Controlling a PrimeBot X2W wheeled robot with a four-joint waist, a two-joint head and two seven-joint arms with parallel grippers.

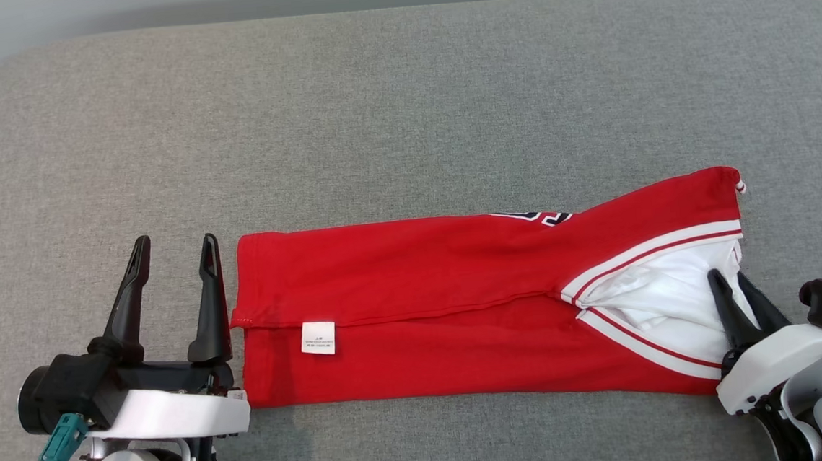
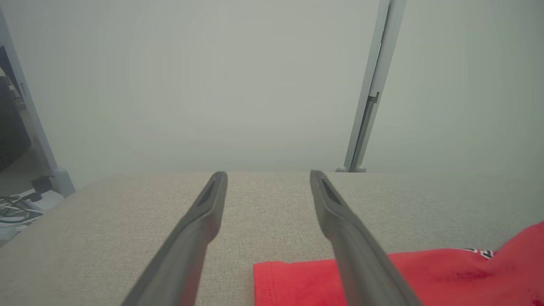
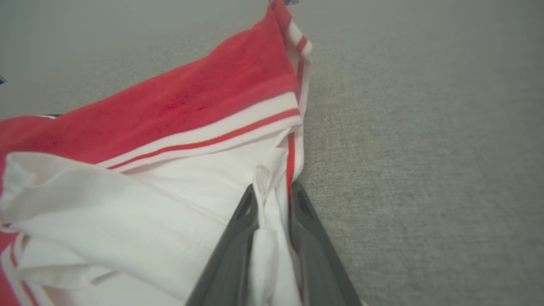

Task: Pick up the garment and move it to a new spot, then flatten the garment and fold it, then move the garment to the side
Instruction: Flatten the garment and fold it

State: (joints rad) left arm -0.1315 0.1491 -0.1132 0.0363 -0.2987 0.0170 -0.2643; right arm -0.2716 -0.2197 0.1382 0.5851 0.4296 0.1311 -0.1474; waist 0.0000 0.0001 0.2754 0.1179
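The garment (image 1: 422, 287) is red with white-and-red striped trim and a white lining, and it lies as a long folded strip across the grey surface. A small white label shows near its left end. My left gripper (image 1: 174, 241) stands open just off the garment's left edge, with nothing between its fingers. In the left wrist view the gripper (image 2: 267, 174) has the red cloth (image 2: 425, 276) beside and under its right finger. My right gripper (image 1: 727, 277) is at the garment's right end, closing on the white lining and trim. The right wrist view shows the gripper (image 3: 274, 189) with the cloth (image 3: 191, 97) between its fingers.
The grey padded surface (image 1: 402, 101) stretches far beyond the garment on all sides. A pale wall runs behind its back edge, with a grey upright post (image 2: 369, 93). Cables (image 2: 17, 208) lie on the floor past the surface's left end.
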